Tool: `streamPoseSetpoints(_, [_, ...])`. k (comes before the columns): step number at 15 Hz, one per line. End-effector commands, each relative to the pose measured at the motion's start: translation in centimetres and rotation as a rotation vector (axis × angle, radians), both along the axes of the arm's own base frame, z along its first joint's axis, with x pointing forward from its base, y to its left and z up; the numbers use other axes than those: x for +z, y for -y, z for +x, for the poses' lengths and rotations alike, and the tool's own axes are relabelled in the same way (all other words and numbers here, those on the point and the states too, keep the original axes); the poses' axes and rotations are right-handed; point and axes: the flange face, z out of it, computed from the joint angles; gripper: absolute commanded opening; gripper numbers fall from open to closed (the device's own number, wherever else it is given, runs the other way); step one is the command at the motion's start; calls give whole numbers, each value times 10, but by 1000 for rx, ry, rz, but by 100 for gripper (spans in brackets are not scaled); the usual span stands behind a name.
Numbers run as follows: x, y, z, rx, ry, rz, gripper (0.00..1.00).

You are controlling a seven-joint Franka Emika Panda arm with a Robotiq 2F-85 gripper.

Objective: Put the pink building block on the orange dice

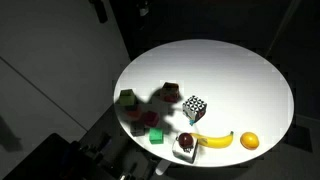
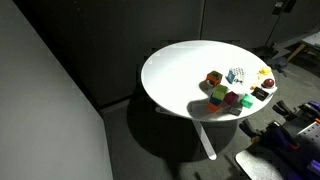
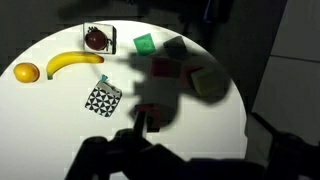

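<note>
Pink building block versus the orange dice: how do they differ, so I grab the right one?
Colour: the pink building block is magenta, the orange dice orange-red. Place: the dice sits near the middle of the white table, by the chequered cube; the pink block is crowded among green blocks nearer the edge. Shared: both are small, roughly cubic, resting on the table, neither on the other.

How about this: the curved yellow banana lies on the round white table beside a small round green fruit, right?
Not quite. The small round fruit beside the curved yellow banana is orange, not green; the wrist view shows it. The banana does lie on the round white table.
</note>
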Motion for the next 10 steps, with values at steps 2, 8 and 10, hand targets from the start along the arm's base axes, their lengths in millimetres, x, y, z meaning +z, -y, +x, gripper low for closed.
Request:
streamPoseSetpoints(2, [2,0,0,0,2,0,100])
streamPoseSetpoints(8, [2,-1,2,-11,10,-17,100])
streamPoseSetpoints(10, [1,-8,6,-17,19,-48,100])
